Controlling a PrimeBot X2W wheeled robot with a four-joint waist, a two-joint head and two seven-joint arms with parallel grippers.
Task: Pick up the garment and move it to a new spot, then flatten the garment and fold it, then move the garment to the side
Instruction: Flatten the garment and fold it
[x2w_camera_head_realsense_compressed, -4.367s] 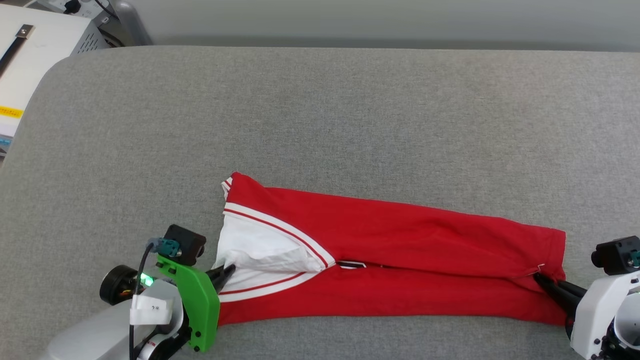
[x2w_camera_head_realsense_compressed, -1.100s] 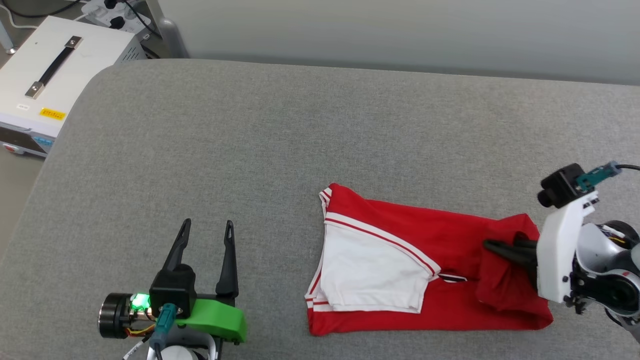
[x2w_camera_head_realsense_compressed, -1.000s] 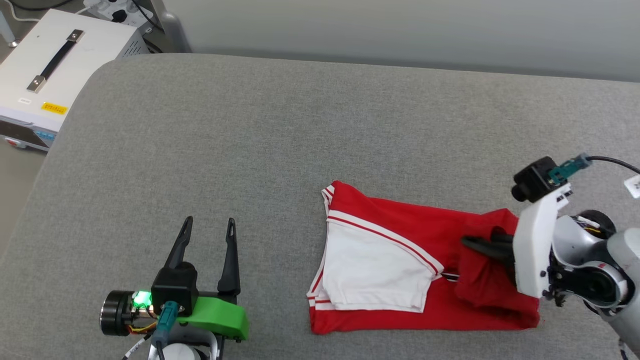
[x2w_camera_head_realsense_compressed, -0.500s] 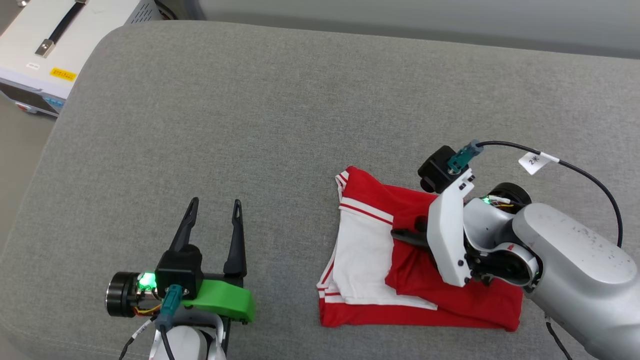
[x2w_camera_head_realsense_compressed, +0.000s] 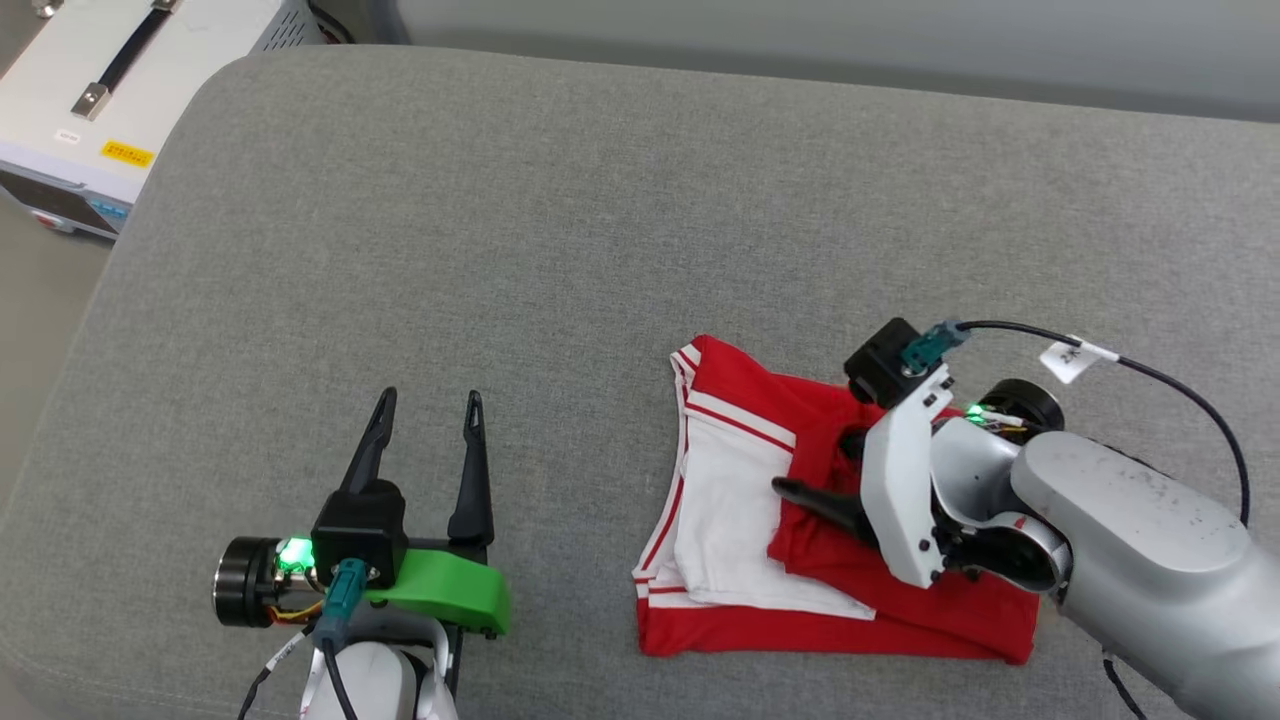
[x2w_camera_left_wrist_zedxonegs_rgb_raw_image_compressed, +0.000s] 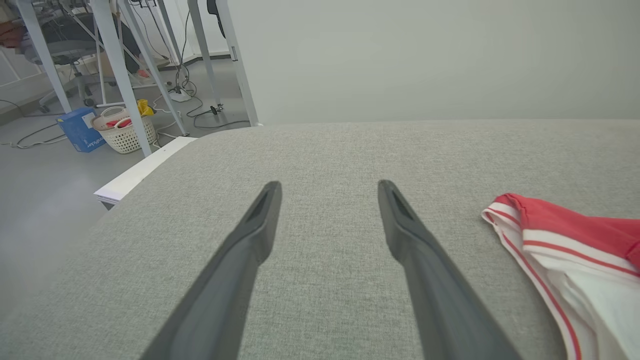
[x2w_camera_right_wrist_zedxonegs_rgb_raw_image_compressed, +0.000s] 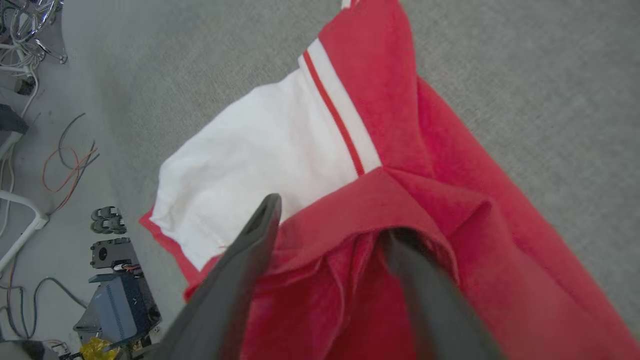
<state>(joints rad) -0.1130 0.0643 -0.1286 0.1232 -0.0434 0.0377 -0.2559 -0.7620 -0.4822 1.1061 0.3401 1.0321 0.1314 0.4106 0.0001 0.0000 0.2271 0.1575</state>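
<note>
You see the garment (x2w_camera_head_realsense_compressed: 735, 520) lying half-folded on the grey cushion (x2w_camera_head_realsense_compressed: 560, 230). Your right gripper (x2w_camera_right_wrist_zedxonegs_rgb_raw_image_compressed: 332, 220) sits at its turned-over red flap, jaws spread and gripping nothing, probably to leave that fold in place. Your left gripper (x2w_camera_head_realsense_compressed: 428, 400) rests open-jawed well left of the garment, clear of the fold.

Garment (x2w_camera_head_realsense_compressed: 800, 632): red shirt, white sleeve uppermost, red-white striped trim; folded to a rough rectangle, its red right end doubled leftward over the sleeve; lies on the grey table (x2w_camera_head_realsense_compressed: 500, 250).
</note>
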